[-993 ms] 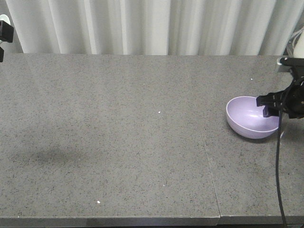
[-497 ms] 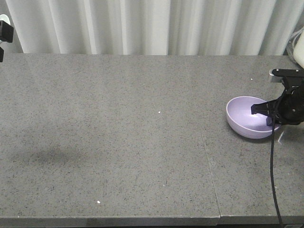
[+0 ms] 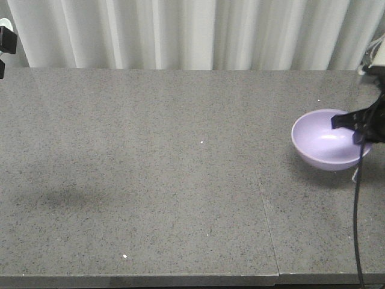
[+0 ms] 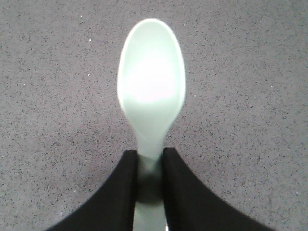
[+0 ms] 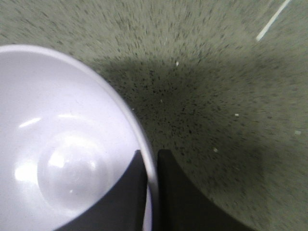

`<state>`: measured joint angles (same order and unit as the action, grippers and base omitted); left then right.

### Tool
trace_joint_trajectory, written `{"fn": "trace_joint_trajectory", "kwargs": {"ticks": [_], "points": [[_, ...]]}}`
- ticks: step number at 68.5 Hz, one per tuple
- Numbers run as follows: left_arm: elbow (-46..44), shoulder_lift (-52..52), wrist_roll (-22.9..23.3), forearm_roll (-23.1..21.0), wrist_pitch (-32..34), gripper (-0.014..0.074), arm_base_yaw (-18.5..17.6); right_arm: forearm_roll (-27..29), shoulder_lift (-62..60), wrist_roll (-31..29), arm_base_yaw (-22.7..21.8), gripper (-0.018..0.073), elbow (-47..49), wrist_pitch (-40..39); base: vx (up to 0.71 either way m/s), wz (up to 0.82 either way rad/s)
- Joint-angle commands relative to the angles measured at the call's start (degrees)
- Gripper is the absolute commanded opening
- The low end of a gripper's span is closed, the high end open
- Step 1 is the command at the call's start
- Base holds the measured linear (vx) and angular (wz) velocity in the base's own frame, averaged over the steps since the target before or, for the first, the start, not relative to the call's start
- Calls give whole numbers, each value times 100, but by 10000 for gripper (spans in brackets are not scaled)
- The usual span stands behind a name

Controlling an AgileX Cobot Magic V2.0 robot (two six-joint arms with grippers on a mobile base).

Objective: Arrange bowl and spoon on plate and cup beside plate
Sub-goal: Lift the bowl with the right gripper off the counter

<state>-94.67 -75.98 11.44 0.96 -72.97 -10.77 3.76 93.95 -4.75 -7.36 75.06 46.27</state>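
One empty bowl [image 5: 62, 144], rim pinched by right tool [image 5: 150, 163], one spoon [image 4: 151, 86], handle clamped in left tool [image 4: 149, 166].

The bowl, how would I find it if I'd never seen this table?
Look along the long grey speckled table before the white curtain to its right end. There the right gripper, jaws closed on a rim, holds the bowl: round, deep, lavender, the only coloured thing there.
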Motion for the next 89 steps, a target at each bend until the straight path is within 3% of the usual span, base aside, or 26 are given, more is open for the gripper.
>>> {"fn": "trace_joint_trajectory", "kwargs": {"ticks": [1, 34, 89], "points": [[-139, 150, -6, -28, 131, -6, -44, -20, -898, -37, -36, -6, 158, 61, 0, 0], [-139, 150, -6, -28, 131, -6, -44, -23, -3250, -37, -36, -6, 158, 1468, 0, 0], [-139, 150, -6, -28, 131, -6, -44, -33, -3414, -42, -36, -6, 158, 1516, 0, 0]]}}
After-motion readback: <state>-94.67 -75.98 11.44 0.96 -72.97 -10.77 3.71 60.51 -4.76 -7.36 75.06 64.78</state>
